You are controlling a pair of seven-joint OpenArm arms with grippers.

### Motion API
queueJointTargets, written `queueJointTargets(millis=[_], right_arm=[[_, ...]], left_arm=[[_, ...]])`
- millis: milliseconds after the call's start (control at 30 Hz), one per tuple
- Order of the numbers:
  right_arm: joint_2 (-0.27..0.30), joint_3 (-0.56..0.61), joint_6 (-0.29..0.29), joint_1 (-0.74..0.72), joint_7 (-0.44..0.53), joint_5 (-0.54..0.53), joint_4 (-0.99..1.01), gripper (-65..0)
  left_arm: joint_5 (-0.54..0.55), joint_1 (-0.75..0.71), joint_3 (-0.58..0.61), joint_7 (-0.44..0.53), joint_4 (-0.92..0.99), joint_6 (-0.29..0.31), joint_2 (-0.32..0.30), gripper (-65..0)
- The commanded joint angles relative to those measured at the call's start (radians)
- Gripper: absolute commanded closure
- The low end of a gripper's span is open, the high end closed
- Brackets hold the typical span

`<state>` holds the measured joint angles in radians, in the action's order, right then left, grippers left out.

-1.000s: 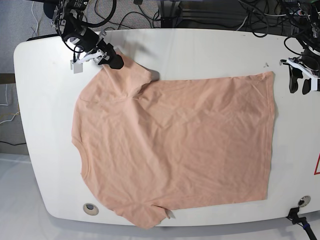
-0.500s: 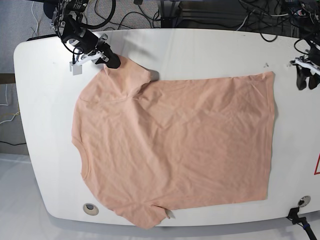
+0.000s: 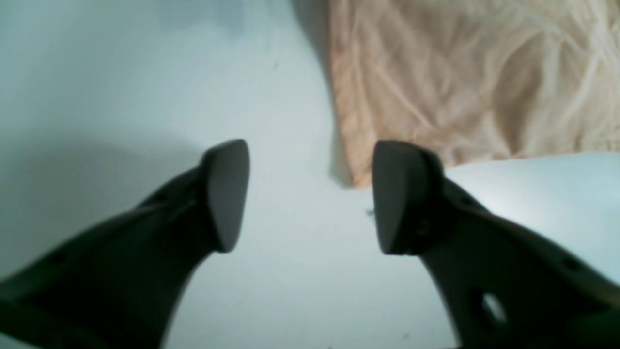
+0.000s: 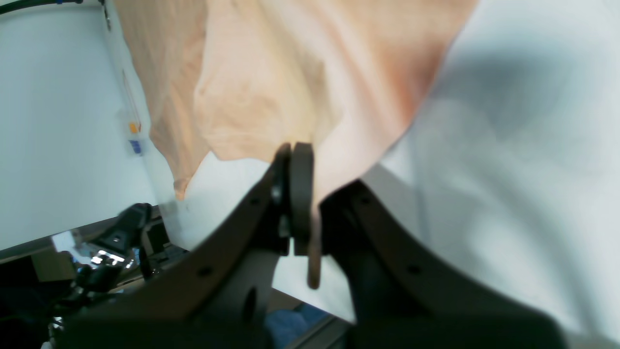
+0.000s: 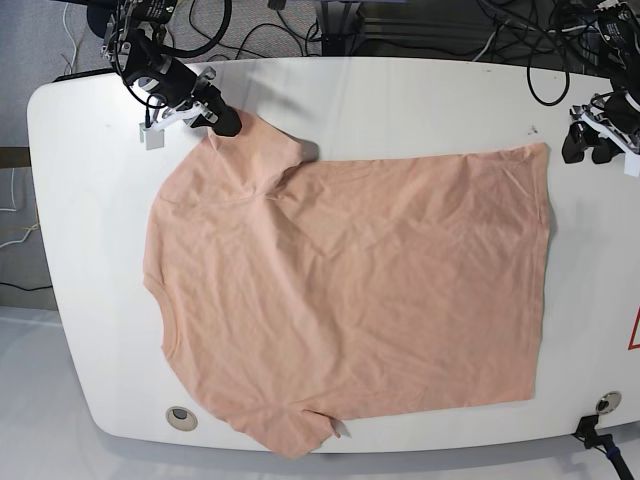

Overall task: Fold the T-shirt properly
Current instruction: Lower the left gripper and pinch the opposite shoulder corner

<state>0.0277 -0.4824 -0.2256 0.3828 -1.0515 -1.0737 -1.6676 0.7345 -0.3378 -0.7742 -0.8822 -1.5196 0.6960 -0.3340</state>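
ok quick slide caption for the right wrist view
Right tool shut on the sleeve edge of the peach T-shirt, lifting it off the white table.

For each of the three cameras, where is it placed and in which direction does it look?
Base: overhead, looking down on the table and the spread T-shirt; both grippers show at the far edge.
Left wrist: on the left arm, looking past the open left gripper at the shirt's hem corner.
Right wrist: on the right arm, looking along the right gripper, shut on the sleeve edge.
Shared: base and left wrist both show the hem corner; base and right wrist both show the pinched sleeve.
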Motion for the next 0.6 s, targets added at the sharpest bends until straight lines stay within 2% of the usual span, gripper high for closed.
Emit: queueJointTargets(millis=[0, 200, 567], right_arm=[[0.007, -0.002, -0.008, 0.000, 0.006, -0.021, -0.015, 0.0], [0.007, -0.002, -0.008, 0.000, 0.006, -0.021, -0.015, 0.0], [0.007, -0.002, -0.008, 0.000, 0.006, -0.021, -0.015, 0.0]], left_arm=[[0.013, -0.002, -0.004, 0.016, 0.026, 0.002, 0.003, -43.0], [0.013, -0.002, 0.057, 0.019, 0.080, 0.002, 0.032, -42.7], [0.012, 0.041, 0.061, 0.021, 0.093, 0.002, 0.094, -42.7]])
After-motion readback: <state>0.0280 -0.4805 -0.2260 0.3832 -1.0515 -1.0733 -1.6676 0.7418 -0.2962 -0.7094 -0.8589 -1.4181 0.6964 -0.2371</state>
